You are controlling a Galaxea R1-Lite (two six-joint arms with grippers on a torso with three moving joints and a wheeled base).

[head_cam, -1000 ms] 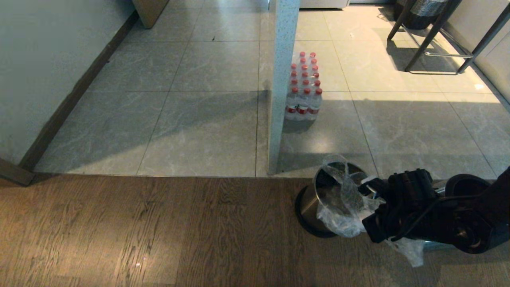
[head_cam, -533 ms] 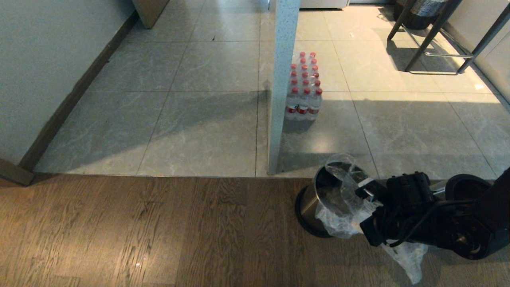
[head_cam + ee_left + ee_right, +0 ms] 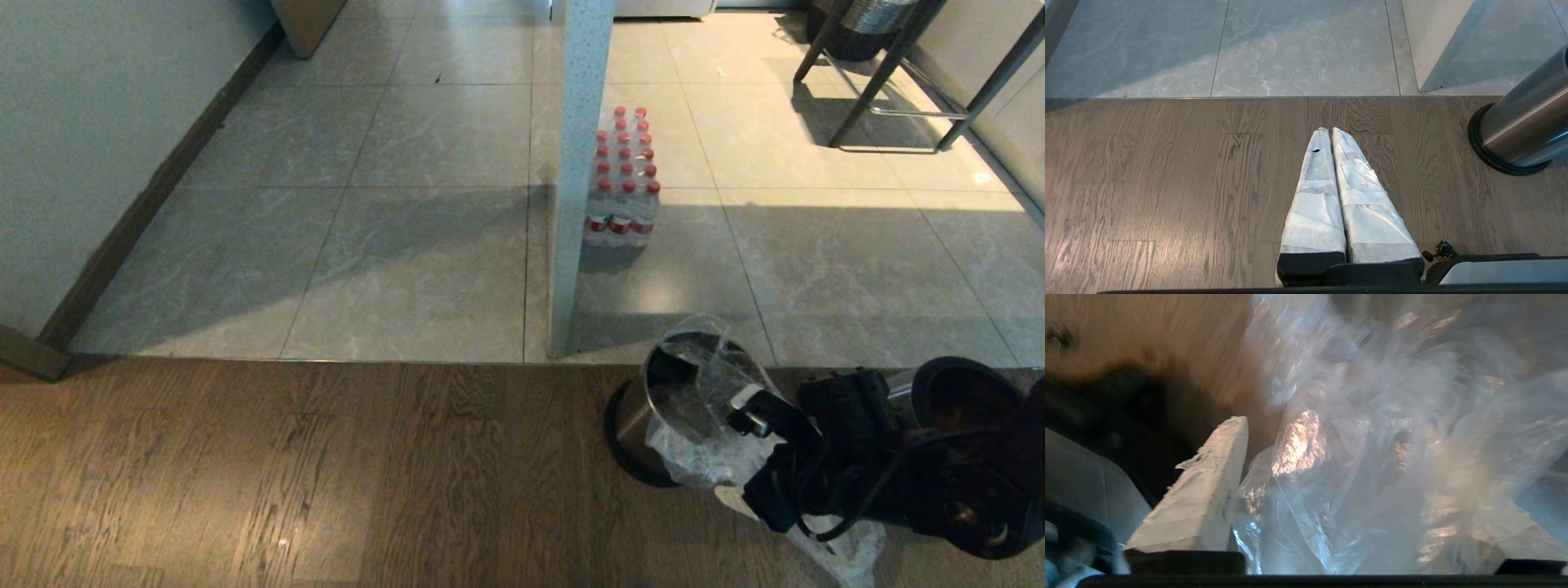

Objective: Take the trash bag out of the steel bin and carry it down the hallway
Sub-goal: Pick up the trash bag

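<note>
Where the wood floor [image 3: 286,465] meets the grey tiles [image 3: 408,245], the bin [image 3: 645,416] stands just on the wood side, right by the foot of a white pillar [image 3: 571,204]. Its clear bag [image 3: 702,425] isn't out yet: part sits inside, the rest spills over the rim on the robot's side and trails down to the floor under the arm.

R gripper [image 3: 735,453] is low beside the bin, pushed into that spilled plastic. Fingers are spread wide w/ bag between them; from the wrist view one taped finger [image 3: 1196,502] shows on one side, crumpled film [image 3: 1372,457] fills the gap, the other finger sits behind the plastic. Can't tell if it's actually pinching anything, looks loose.

L gripper [image 3: 1329,130] hangs over bare wood well to the side of the bin [image 3: 1523,126], taped fingers pressed together, nothing in them.

Beyond the pillar, approx. one tile back, a shrink-wrapped pack of red-cap water bottles [image 3: 622,175] sits on the tiles. Metal chair legs [image 3: 890,90] stand far off at the sunny end. White wall w/ dark skirting [image 3: 139,212] runs along the left side.
</note>
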